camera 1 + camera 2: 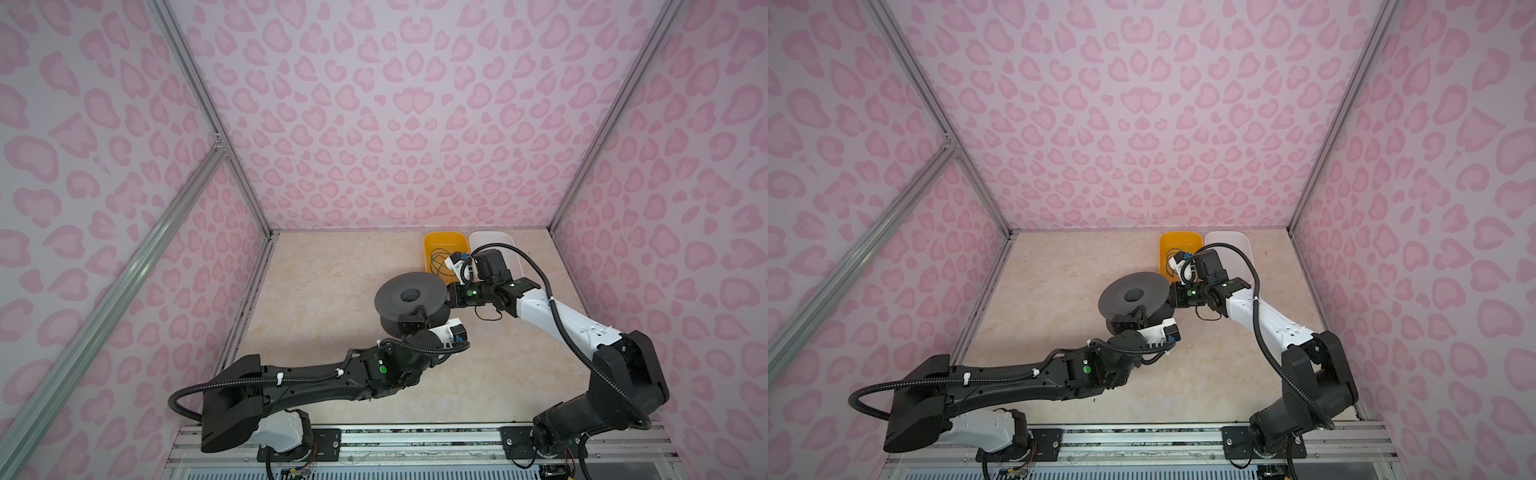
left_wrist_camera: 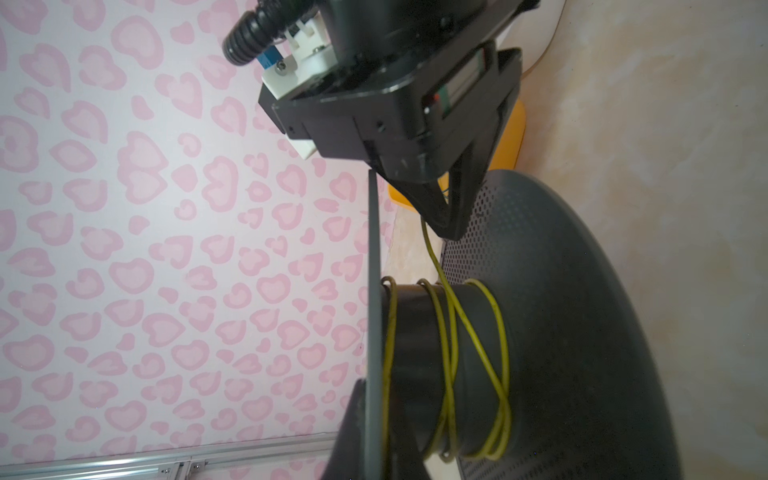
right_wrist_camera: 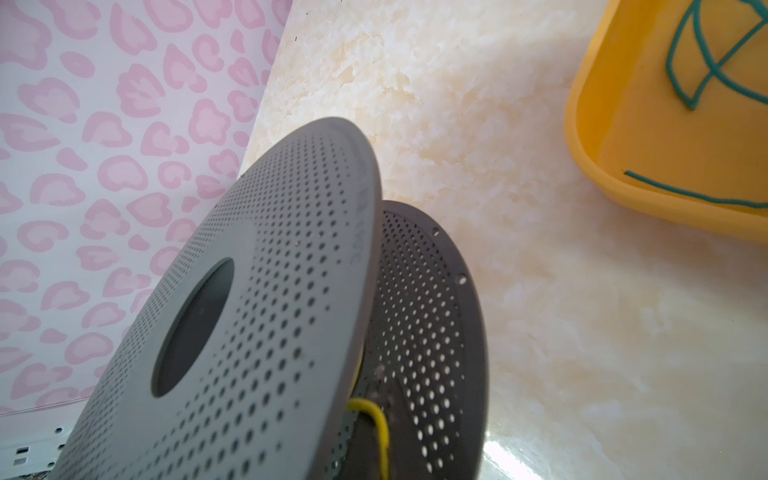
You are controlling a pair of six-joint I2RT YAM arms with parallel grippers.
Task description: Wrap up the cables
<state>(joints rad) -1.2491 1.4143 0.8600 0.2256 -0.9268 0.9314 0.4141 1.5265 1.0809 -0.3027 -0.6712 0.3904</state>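
The left tool [image 1: 414,315] is clenched on the upper flange of the grey spool [image 1: 392,293], which is held above the desk [image 1: 332,266]. The yellow cable [image 2: 454,332] winds loosely round the hub [image 2: 417,357], and its free stretch is pinched in the right tool [image 2: 451,227]. The green cable [image 3: 711,63] lies in the orange bin [image 1: 432,242] near the spool.

Beige marbled tabletop [image 1: 332,270]
2 bins, orange [image 1: 444,240] and white [image 1: 494,240], sit side by side at its far edge; a tilted gray spool [image 1: 390,295] is nearby.

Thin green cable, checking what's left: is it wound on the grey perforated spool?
No, the thin green cable lies loose inside the orange plastic tub.
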